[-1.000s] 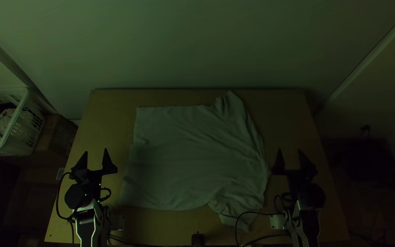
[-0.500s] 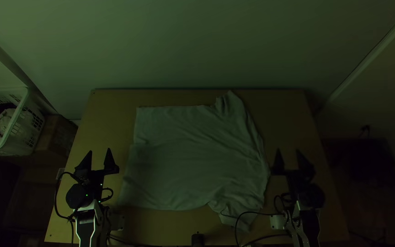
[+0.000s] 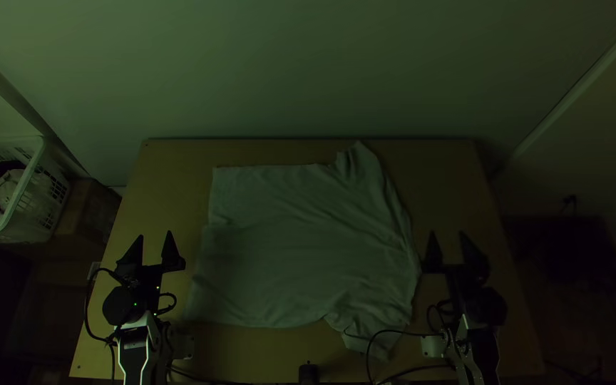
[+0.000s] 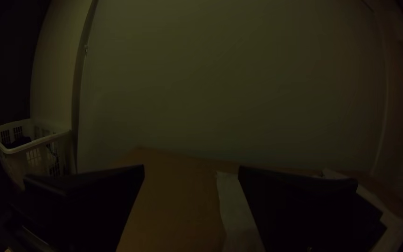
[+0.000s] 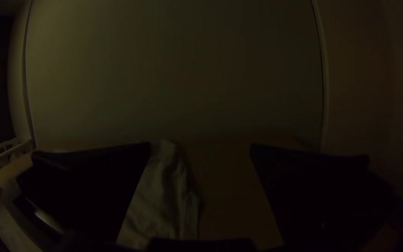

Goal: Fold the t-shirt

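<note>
A: How does the t-shirt look?
B: Pale and plain, spread out over the middle of the table. The body is fairly smooth towards the table's left edge and more rumpled towards the right, with soft creases running through it.

A: And its ends?
B: The straight hem faces the left edge. One sleeve points up almost to the far edge, a bit bunched; the other slants down towards the near edge.

A: Where's the left gripper?
B: Between the left edge and the shirt, nearer the near-left corner. Its two black fingers stand wide apart, with nothing between them.

A: The right gripper?
B: Also wide, holding nothing, just beside the shirt on the side of the right edge. Whether it touches the cloth, I can't tell.

A: Anything else?
B: A white basket past the left edge, with dark and pale cloth inside.
</note>
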You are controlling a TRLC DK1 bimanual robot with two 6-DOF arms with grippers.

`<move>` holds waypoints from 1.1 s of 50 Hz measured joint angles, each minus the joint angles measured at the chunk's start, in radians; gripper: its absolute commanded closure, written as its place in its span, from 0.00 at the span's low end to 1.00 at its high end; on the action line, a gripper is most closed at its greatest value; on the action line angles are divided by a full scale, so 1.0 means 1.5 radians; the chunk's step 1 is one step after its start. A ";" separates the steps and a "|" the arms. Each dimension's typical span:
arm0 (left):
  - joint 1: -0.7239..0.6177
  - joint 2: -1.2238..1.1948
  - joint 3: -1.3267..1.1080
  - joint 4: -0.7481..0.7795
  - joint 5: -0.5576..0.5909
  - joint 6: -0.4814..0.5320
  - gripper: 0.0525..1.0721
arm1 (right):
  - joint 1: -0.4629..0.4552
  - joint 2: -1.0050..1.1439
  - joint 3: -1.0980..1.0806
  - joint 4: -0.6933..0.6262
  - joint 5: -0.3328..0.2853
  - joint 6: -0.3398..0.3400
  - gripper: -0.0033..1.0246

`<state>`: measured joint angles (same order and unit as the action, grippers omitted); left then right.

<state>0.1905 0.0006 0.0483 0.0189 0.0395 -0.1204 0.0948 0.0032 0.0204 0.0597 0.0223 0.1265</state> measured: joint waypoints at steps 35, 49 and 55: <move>-0.030 0.295 0.173 0.087 0.001 0.000 0.05 | -0.004 0.347 0.262 0.128 0.000 -0.038 0.05; -0.046 0.535 0.385 0.087 0.001 0.000 0.05 | -0.004 0.563 0.447 0.127 0.000 -0.038 0.05; -0.065 0.635 0.484 0.064 0.000 0.000 0.05 | -0.004 0.644 0.520 0.121 0.000 -0.040 0.05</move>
<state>0.0933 0.9524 0.7750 0.1146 0.0399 -0.1204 0.0891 0.9695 0.7998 0.2405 0.0219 0.0662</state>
